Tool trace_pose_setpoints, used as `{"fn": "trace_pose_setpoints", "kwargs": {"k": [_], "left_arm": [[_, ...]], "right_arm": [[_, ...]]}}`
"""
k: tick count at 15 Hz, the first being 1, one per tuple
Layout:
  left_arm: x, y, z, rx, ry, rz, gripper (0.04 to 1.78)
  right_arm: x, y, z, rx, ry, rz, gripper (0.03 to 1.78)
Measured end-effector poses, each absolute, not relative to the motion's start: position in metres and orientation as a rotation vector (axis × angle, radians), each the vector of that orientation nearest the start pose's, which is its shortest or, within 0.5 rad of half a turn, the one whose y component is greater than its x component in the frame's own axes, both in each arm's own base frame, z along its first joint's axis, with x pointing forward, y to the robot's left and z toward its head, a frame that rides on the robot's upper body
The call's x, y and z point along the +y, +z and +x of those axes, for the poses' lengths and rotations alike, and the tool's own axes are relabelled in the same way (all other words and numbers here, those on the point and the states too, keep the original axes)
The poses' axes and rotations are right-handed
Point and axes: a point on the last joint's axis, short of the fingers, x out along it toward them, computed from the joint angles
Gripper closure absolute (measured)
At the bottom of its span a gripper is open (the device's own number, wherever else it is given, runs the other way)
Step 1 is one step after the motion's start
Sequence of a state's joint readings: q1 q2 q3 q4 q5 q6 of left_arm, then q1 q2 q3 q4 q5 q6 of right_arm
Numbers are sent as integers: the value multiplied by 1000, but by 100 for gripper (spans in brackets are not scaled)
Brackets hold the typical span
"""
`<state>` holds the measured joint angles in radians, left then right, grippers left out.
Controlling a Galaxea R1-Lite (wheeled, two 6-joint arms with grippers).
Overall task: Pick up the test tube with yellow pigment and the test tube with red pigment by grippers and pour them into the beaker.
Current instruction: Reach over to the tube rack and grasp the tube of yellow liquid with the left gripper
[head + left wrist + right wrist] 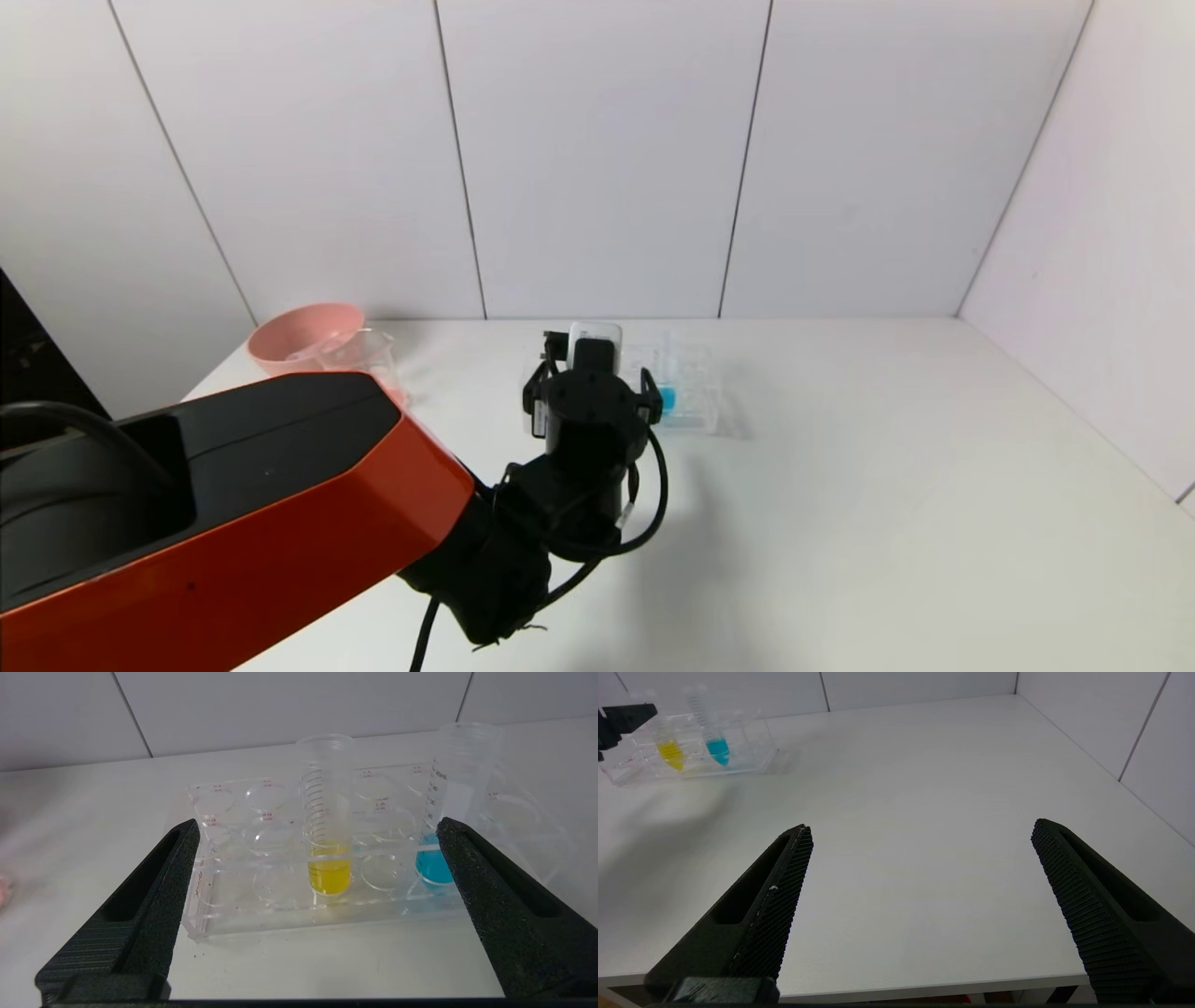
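The left gripper (317,830) stands wide open, its 2 fingers (184,858) spread to either side of the clear tube rack (261,924), and the test tube with yellow pigment (328,826) sits dead ahead between them, at 12 o'clock from the pincer in the left wrist view. The tube stands upright in a near-row hole of the rack, its long axis vertical, open mouth up, yellow liquid pooled in the rounded tip. A tube with blue liquid (444,830) stands just beside the right-hand finger, toward 2 o'clock, and looks close enough to be brushed if the jaws close off-centre.

In the head view the left gripper (590,350) hovers at the near edge of the rack, which lies at about 12 o'clock on the table (840,523). The beaker (362,359) waits well apart at 10 o'clock, touching or just in front of a pink bowl (299,334).

The right gripper (920,868) also hangs wide open, holding nothing, over bare table near the front edge, far from the rack, so the left arm is clearly the nearer 1. No tube with red pigment shows in any view.

The next move likely calls for a straight advance, then closing on the yellow tube's upper wall.
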<state>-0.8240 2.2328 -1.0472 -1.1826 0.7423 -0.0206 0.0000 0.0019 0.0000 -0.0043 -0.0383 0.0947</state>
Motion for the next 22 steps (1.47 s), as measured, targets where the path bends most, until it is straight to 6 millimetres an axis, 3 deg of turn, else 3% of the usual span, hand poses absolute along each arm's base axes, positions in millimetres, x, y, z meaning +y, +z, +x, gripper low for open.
{"fn": "trace_pose_setpoints", "kwargs": {"k": [7,12,17,19,22], "left_arm": [[-298,99,339,-31,-67,-42,6],[-299,96,356,-43,-51,-52,6],[-301,91,360,-39,-49,-48,6],[-302,90,359,-39,-51,-48,14],[-301,90,359,-39,-50,-48,44]], "right_arm": [[-1,76,-23,-4,-38,94,10],[-1,76,-23,-4,-38,95,10],[-1,76,-23,-4,-38,94,10],[-1,76,-23,-4,-38,95,10],[-1,76,-23,-4,-38,95,10]]}}
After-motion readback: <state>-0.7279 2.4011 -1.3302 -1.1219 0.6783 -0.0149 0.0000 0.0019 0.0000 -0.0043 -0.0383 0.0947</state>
